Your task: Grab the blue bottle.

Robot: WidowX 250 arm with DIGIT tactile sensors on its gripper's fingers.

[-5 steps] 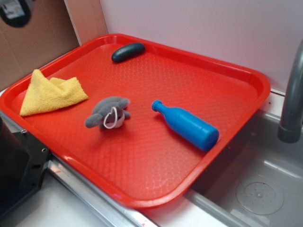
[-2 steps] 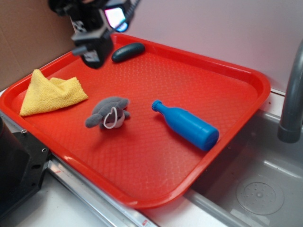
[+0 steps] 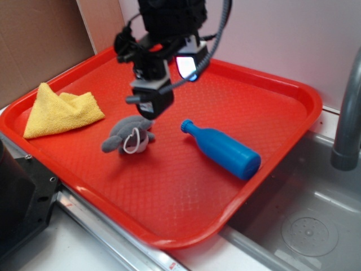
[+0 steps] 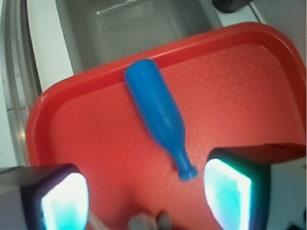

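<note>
The blue bottle [image 3: 223, 149] lies on its side on the red tray [image 3: 282, 93], neck pointing left toward the grey plush [image 3: 128, 135]. My gripper [image 3: 151, 108] hangs above the tray, over the plush's upper right edge and left of the bottle's neck. In the wrist view the bottle [image 4: 158, 112] stretches away from me, its ringed lip close to the inner side of the right finger. The gripper [image 4: 146, 201] is open and holds nothing, both fingertip pads [image 4: 64, 201] glowing teal. The plush [image 4: 146, 221] shows at the bottom edge between the fingers.
A folded yellow cloth [image 3: 59, 110] lies at the tray's left side. A metal sink [image 3: 316, 226] with a grey faucet [image 3: 347, 113] sits right of the tray. A black object [image 3: 20, 197] stands at the front left.
The arm has come into view from the upper left and moved right and down across the tray, now hovering over the plush near the bottle's neck. The bottle, plush and cloth have not moved.
</note>
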